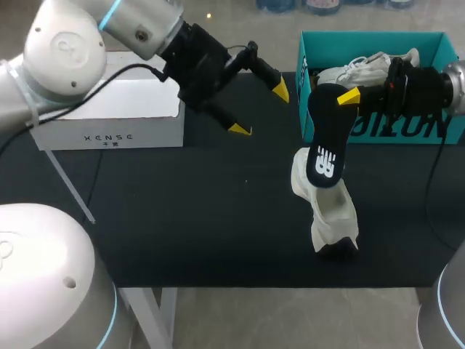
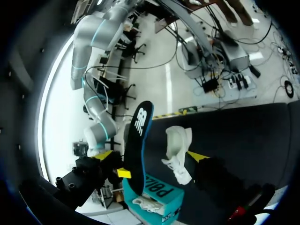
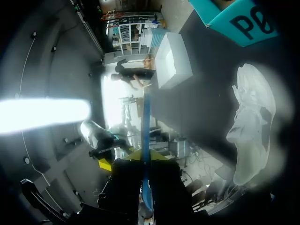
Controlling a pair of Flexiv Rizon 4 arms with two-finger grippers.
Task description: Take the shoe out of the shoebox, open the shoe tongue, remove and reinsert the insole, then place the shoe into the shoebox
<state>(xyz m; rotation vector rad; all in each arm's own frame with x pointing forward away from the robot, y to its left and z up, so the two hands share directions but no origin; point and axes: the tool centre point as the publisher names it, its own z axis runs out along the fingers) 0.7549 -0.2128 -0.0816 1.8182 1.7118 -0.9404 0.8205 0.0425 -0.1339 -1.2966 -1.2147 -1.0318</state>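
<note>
My right gripper (image 1: 347, 96) is shut on the toe end of a black insole (image 1: 324, 149), which hangs down with its white logo showing. In the right wrist view the insole (image 3: 146, 126) runs edge-on between the yellow tips of that gripper (image 3: 146, 157). Below the insole a white shoe (image 1: 328, 211) rests on the black mat, apart from both grippers. The teal shoebox (image 1: 396, 129) stands at the back right with a second white shoe (image 1: 363, 69) inside. My left gripper (image 1: 259, 110) hovers open and empty above the mat, left of the insole.
A white open box (image 1: 109, 116) sits at the back left under my left arm. The black mat (image 1: 182, 218) covers the table, and its front edge runs close below the shoe.
</note>
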